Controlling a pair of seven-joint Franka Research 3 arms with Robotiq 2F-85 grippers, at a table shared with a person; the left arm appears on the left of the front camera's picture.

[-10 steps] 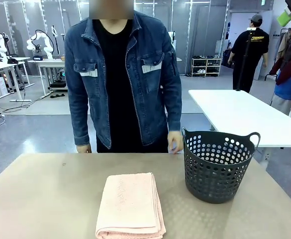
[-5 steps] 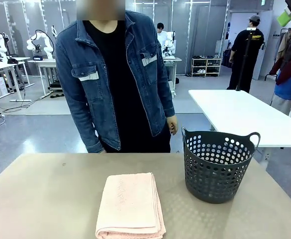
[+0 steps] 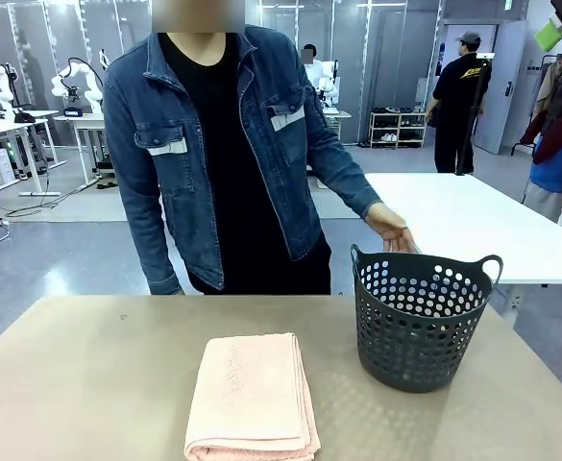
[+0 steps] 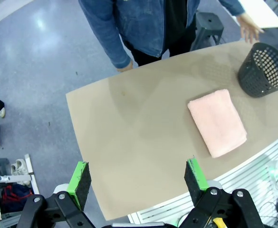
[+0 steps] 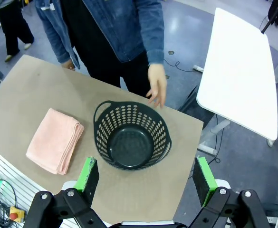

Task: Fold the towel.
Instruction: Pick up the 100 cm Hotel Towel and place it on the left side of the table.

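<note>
The salmon-pink towel (image 3: 252, 394) lies folded into a neat oblong near the front edge of the tan table (image 3: 88, 375); it also shows in the left wrist view (image 4: 217, 122) and the right wrist view (image 5: 55, 140). My left gripper (image 4: 137, 179) hangs open high above the table's near side, well away from the towel. High over the dark perforated basket (image 5: 131, 135) my right gripper (image 5: 146, 175) stands open too, with nothing between its fingers.
The basket (image 3: 421, 317) stands right of the towel. A person in a denim jacket stands at the far side, one hand (image 3: 392, 229) reaching over the basket's rim. A white table (image 3: 473, 221) stands behind on the right.
The person shifted left, then swung a hand out toward the basket's far rim. Towel, basket and both grippers stayed as they were.
</note>
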